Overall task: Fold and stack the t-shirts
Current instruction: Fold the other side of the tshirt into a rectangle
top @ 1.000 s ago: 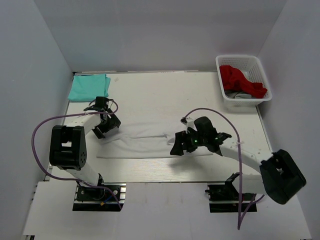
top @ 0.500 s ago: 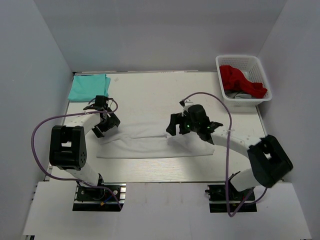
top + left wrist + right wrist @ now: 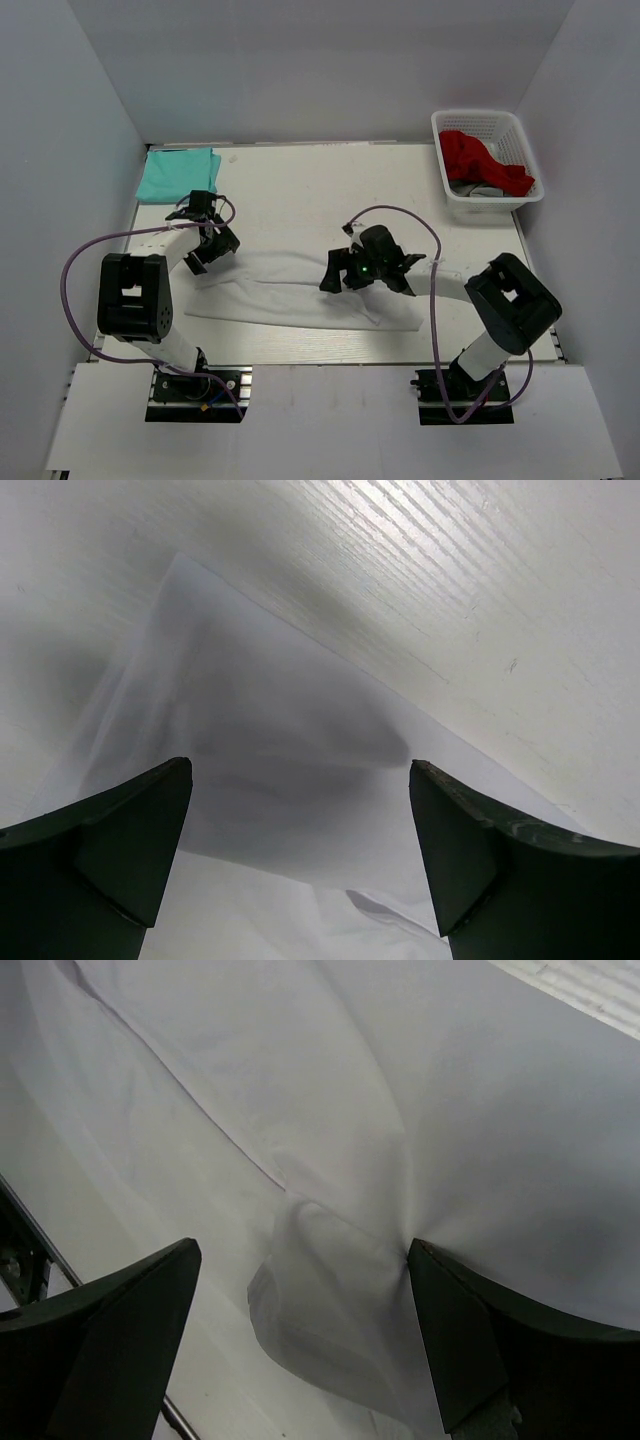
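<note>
The white t-shirt point(image 3: 290, 300) lies in a long, rumpled band across the middle of the table. My left gripper point(image 3: 203, 256) is open just above its left end; the left wrist view shows the white cloth point(image 3: 280, 710) between the open jaws point(image 3: 300, 770), and a cloth corner lies on bare table. My right gripper point(image 3: 335, 277) is open over the shirt's middle; in the right wrist view point(image 3: 300, 1250) a raised fold of white cloth point(image 3: 350, 1080) bunches against the right finger point(image 3: 470, 1340). The mint-teal t-shirt point(image 3: 178, 172) lies folded at the back left corner.
A white basket point(image 3: 487, 120) holding red cloth point(image 3: 480, 160) and some grey cloth stands at the back right. White walls close in the table on three sides. Purple cables loop from both arms. The table's near edge shows in the right wrist view point(image 3: 30, 1250).
My right gripper has moved left and toward the back across the white shirt, and the cloth under it has rumpled. My left gripper has hardly moved.
</note>
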### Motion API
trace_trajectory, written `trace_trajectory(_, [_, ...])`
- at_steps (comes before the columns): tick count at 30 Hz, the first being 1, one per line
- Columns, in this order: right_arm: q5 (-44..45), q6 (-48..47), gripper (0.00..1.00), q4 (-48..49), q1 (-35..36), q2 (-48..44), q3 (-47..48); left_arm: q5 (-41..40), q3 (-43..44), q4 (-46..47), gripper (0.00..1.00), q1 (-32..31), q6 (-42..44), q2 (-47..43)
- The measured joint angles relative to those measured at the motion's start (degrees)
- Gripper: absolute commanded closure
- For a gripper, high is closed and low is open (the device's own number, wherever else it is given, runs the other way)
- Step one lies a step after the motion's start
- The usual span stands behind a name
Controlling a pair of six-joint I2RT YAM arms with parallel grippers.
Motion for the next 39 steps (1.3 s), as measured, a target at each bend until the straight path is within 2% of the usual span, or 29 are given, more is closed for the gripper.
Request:
trace_trajectory(13, [4.6, 0.0, 0.10, -5.0, 3.7, -8.5, -0.9, -0.2, -0.8, 0.0, 0.00, 0.0, 0.0, 0.0])
trace_trajectory(24, [4.5, -0.1, 0.10, -6.5, 7.2, -3.0, -0.2, -0.2, -0.9, 0.0, 0.00, 0.0, 0.0, 0.0])
trace_trajectory(39, [4.9, 0.1, 0.10, -15.5, 13.9, -5.7, 1.5, -0.1, -1.3, 0.0, 0.00, 0.0, 0.1, 0.0])
